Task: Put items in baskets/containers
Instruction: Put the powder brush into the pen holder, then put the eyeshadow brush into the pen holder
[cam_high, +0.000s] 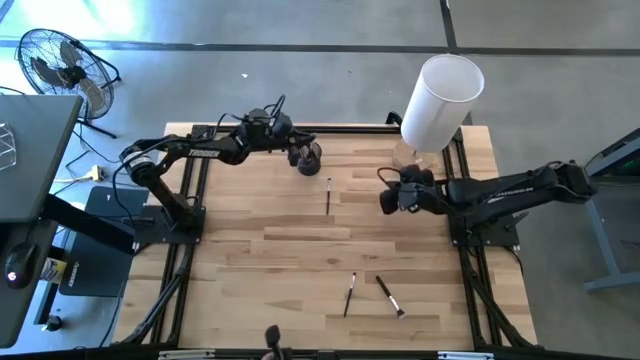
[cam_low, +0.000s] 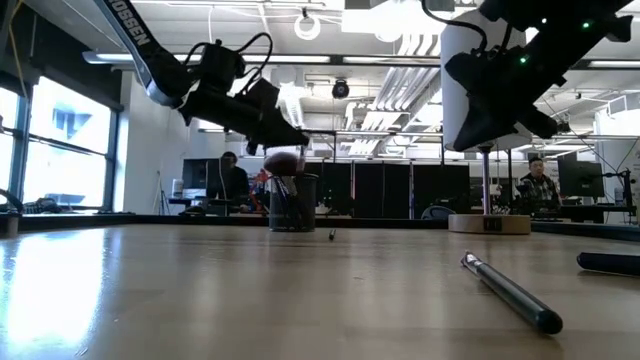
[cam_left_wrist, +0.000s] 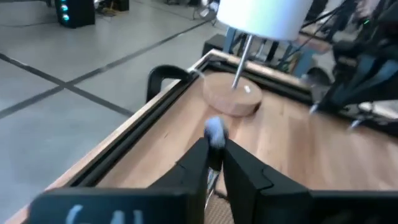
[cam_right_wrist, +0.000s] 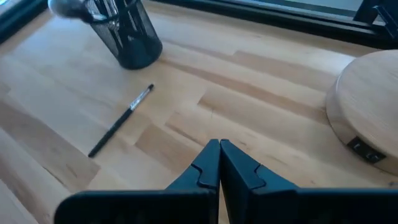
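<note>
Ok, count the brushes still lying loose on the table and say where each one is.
3. One brush lies just right of the mesh cup, at the far side. Two more lie near the front edge: a dark brush and a pale-tipped brush. The arms may hide others.

Open-plan lab: monitors (cam_low: 583, 180), ceiling ducts (cam_low: 400, 70)

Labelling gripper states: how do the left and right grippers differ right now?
The left gripper hangs over the mesh cup at the table's far edge; the right gripper hovers by the white cylinder's wooden base, over bare table. The left one has a pale-tipped brush between its fingers; the right one is shut on nothing. Both are dark two-finger grippers held above the table.
</note>
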